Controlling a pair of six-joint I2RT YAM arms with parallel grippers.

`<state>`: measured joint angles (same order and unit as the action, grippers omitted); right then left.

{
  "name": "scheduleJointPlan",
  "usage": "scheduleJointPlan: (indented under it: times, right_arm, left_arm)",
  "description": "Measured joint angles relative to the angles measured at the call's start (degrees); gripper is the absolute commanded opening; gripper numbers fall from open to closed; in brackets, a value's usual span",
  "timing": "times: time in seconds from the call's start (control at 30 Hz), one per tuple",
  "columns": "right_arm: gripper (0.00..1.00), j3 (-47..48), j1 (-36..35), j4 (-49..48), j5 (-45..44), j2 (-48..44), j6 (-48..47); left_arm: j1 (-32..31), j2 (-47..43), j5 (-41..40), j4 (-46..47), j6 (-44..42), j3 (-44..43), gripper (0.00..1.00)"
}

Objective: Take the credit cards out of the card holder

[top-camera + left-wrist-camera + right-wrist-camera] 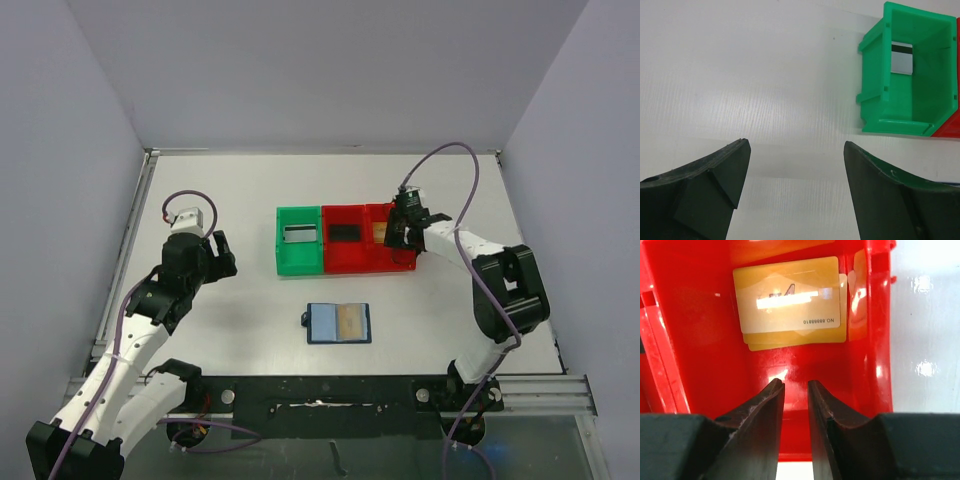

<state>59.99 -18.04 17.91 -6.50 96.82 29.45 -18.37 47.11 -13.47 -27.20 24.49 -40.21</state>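
Red plastic fills the right wrist view: the right jaws hang inside the end red bin (700, 340), drawn almost together, with only a thin slit between their tips and nothing in that slit. Just beyond the tips, on the bin floor, lie the gold credit cards (790, 300) in a small stack. The top one is face up with a printed number along its near edge, and the edges of others peep out beneath it. The jaws do not touch them. To the right of these jaws, past the bin wall, is the white table (925, 340). The left jaws stand wide apart above the table, empty, with only bare table between them. Ahead of them and to their right sits the green bin (872, 75), and on its floor lies a grey card (901, 62) with a dark stripe along its far edge. In the top view, a middle red bin (345, 262) stands between the green bin and the one under the right jaws, and it holds a black card (345, 233). The card holder (325, 323) lies open and flat on the table, between the two pairs of jaws but nearer the arm bases, well apart from both. A tan card (350, 320) shows in the half nearer the right jaws.
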Motion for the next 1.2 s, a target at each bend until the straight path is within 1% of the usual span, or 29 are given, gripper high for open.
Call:
scheduleJointPlan:
  times: [0.23, 0.43, 0.53, 0.7, 0.97, 1.2]
  right_arm:
    - [0.28, 2.78, -0.11, -0.24, -1.07, 5.51, -0.48]
    - [0.3, 5.75, -0.11, -0.39, -2.12, 9.22, -1.2]
    - [0.32, 6.34, -0.42, -1.2, -2.73, 9.99, -1.64]
    - [0.4, 6.47, -0.83, -2.47, -3.69, 10.47, -2.23]
    - [0.45, 5.95, -1.57, -5.77, -4.46, 10.8, -4.2]
    - [0.53, 4.52, -1.86, -9.14, -4.48, 10.8, -7.98]
  left_arm:
    - [0.0, 0.0, 0.0, 0.0, -0.15, 0.0, 0.75]
    - [0.0, 0.0, 0.0, 0.0, -0.17, 0.0, 0.75]
    - [0.0, 0.0, 0.0, 0.0, -0.17, 0.0, 0.75]
    - [0.0, 0.0, 0.0, 0.0, -0.15, 0.0, 0.75]
    - [0.0, 0.44, 0.0, 0.0, -0.17, 0.0, 0.75]
    - [0.0, 0.44, 0.0, 0.0, -0.17, 0.0, 0.75]
